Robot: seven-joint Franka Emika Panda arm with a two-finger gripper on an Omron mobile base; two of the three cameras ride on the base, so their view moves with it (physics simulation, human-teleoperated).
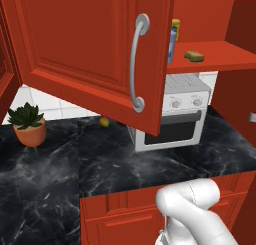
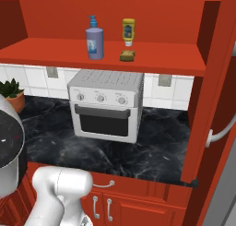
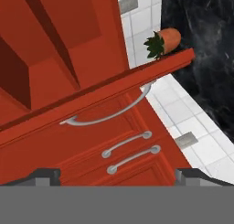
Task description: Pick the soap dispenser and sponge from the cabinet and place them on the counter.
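Risk first: red wooden wall cabinet [image 2: 115,54] stands open, and its panelled door with the curved silver bar handle [image 1: 137,64] hangs out over the black marble-look counter [image 2: 152,149], so an arm rising from below could clip that door's edge. Lavender-purple soap dispenser bottle with blue pump top [image 2: 94,40] stands upright on the cabinet shelf, above the white toaster oven [image 2: 106,105]. Small yellow squeeze bottle [image 2: 128,32] stands just right of the dispenser, small yellow-tan sponge block [image 2: 127,56] just in front of that; a wide reach could topple the wrong bottle or push the sponge off. Jaws are apart, holding nothing, fingertips [image 3: 45,175] well away from the door handle.
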